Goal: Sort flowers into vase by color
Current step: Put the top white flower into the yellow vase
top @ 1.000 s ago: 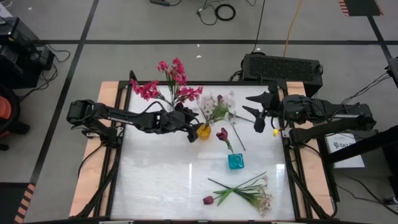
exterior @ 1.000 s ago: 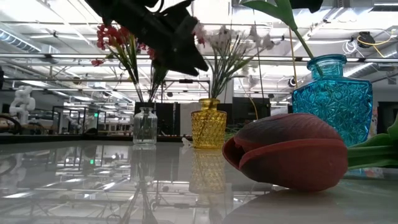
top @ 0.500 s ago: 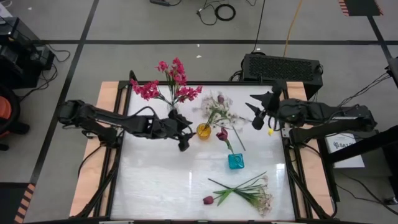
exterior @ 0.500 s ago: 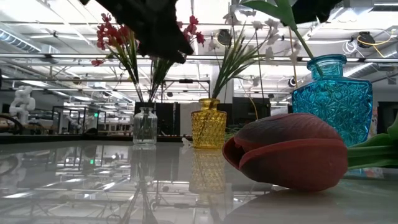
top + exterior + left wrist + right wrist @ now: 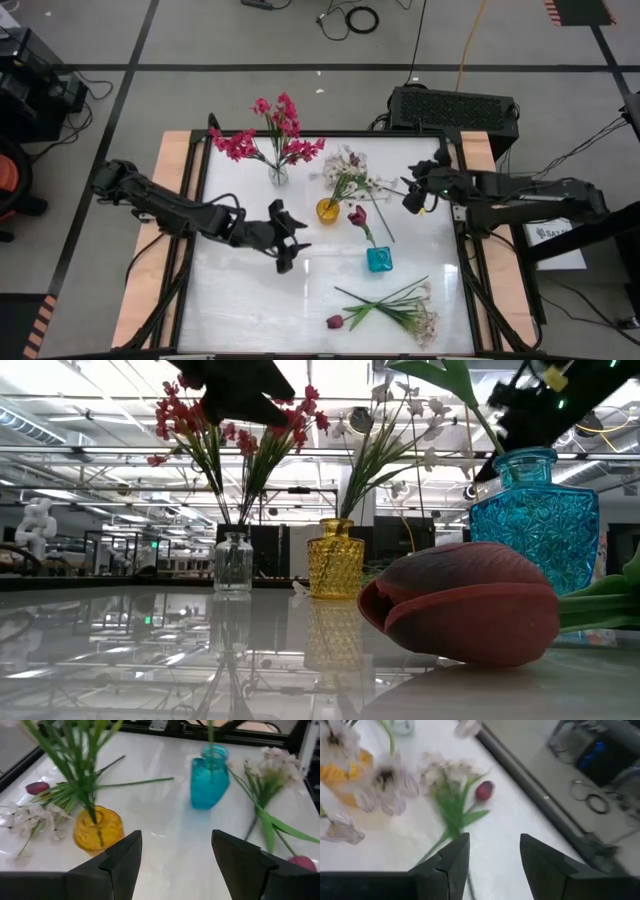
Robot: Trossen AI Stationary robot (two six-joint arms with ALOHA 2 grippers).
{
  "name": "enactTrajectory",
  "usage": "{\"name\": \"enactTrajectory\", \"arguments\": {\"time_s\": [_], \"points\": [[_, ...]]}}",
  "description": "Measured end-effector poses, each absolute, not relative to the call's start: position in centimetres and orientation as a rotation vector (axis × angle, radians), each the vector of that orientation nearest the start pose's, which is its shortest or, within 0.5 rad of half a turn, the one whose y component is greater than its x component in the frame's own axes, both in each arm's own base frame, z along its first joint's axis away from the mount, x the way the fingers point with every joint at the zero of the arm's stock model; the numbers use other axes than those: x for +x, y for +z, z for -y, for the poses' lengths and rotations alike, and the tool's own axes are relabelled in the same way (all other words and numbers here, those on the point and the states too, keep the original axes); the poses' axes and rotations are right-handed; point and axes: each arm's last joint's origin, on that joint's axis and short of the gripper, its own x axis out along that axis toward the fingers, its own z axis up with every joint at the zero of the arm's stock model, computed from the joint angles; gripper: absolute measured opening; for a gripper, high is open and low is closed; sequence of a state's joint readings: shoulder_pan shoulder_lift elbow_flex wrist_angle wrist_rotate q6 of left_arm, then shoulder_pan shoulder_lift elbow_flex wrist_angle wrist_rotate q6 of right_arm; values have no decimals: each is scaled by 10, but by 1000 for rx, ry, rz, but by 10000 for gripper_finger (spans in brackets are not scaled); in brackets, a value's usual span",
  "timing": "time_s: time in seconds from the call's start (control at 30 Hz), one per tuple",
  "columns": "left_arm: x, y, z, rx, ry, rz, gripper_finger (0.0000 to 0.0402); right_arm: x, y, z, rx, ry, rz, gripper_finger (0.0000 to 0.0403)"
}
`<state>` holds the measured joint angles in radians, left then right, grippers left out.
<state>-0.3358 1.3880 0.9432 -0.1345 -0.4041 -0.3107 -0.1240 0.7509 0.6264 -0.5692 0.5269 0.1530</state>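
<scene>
left gripper (image 5: 288, 240) spread wide, empty, mid-table by yellow vase (image 5: 327, 211). loose flowers (image 5: 390, 305) lie at near edge, stems running left-right, closer to left arm. right gripper (image 5: 412, 192) parted, empty, far right.

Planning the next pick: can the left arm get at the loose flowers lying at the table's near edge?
Probably yes. The left gripper is open and empty over bare table, and the loose flowers lie flat with nothing between; the teal vase stands off to the side.

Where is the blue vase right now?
In the high view, the blue vase stands right of the table's middle, holding one maroon tulip, between the yellow vase and the loose flowers.
</scene>
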Motion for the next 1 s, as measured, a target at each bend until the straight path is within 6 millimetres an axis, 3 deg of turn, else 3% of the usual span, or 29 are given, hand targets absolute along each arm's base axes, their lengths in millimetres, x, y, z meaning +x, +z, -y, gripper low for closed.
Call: {"name": "enactTrajectory", "arguments": {"time_s": [0.33,1.0], "points": [[281,260,99,-66,155,-513,246,151,208,65,17,-612,-623,166],[278,258,105,-65,179,-511,246,185,132,97,-24,-359,-788,166]]}}
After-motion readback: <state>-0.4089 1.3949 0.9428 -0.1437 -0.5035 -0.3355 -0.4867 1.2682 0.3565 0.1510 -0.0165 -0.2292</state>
